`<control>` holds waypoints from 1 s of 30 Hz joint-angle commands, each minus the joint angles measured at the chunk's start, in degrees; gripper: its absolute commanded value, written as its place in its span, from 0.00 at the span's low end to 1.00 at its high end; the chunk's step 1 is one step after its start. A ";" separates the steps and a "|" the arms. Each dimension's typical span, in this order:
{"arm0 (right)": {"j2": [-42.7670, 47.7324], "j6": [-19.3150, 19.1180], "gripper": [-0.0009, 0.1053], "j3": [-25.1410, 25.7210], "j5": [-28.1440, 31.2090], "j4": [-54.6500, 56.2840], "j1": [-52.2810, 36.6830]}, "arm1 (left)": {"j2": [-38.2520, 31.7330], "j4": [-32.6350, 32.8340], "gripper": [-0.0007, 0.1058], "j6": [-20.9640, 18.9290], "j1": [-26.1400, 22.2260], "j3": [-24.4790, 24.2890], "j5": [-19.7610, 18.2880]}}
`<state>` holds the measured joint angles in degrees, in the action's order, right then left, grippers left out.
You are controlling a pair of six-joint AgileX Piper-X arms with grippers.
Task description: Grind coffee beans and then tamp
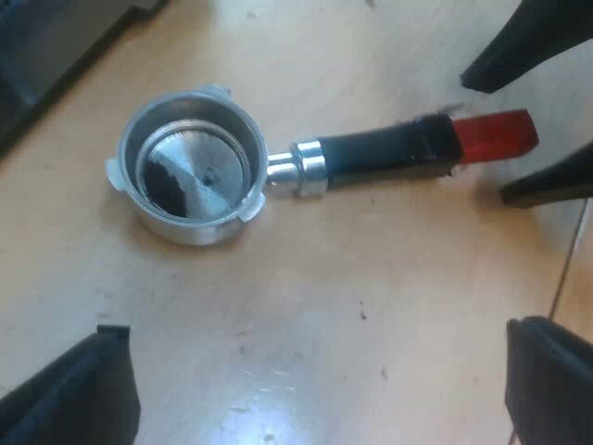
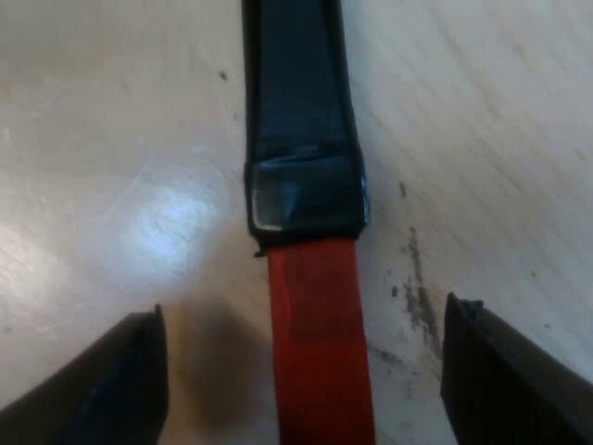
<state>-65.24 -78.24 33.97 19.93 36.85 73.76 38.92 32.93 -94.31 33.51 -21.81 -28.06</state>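
Holder (image 1: 306,169) loose on table (image 1: 278,287). My right gripper (image 2: 304,311) gapes empty astride red end (image 2: 320,343): centre it, close squarely. Left gripper (image 1: 315,326) wide, empty.

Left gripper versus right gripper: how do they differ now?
The right gripper straddles the holder's red handle end; the left gripper hangs over the table, the holder beyond its fingertips. The right gripper is close to the handle, the left gripper well off it. Both are open, holding nothing.
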 commanded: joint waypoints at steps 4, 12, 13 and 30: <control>5.74 -0.52 0.66 4.88 0.76 6.43 -0.14 | -3.03 1.39 0.78 -0.06 0.32 -2.79 5.75; 14.98 -5.43 0.66 10.23 0.80 6.74 -0.14 | -8.18 9.68 0.78 -0.06 0.32 -6.63 12.18; 16.18 -6.52 0.66 11.19 0.80 6.74 -0.14 | -8.83 10.48 0.78 -0.06 0.32 -7.07 12.16; 20.07 -15.51 0.66 13.46 0.34 -6.19 -0.14 | -10.43 14.13 0.78 -0.06 0.32 -10.87 12.03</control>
<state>-45.30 -92.73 46.99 20.30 31.40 73.76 28.68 47.87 -94.31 33.51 -32.28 -16.57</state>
